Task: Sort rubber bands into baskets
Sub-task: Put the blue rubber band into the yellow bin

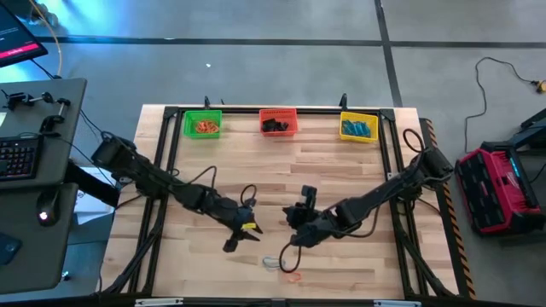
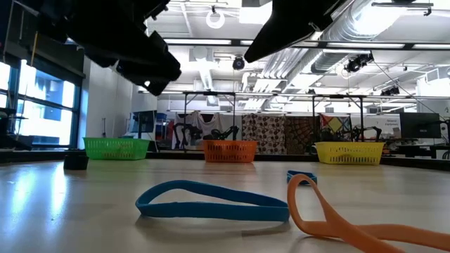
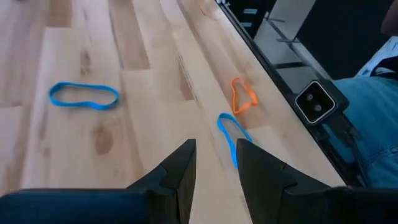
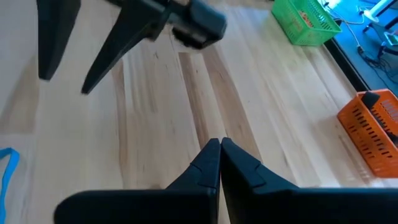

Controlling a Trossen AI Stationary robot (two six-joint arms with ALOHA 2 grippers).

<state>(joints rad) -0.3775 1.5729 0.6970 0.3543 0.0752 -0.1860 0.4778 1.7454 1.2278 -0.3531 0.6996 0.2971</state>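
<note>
From above: left gripper (image 1: 241, 236) and right gripper (image 1: 294, 232) hover mid wooden bench (image 1: 341, 170), three mesh plastic baskets (image 1: 277, 122) along the far edge. Left wrist view: fingers parted, empty, over thin blue rubber loop (image 3: 233, 138); descend straddling one strand, then close. Right wrist view: fingers pressed together, idle.

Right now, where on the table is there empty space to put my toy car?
Bare wood lies between the green basket, orange basket, yellow basket and the arms. It's crowded near the front edge: loose rubber bands.
</note>
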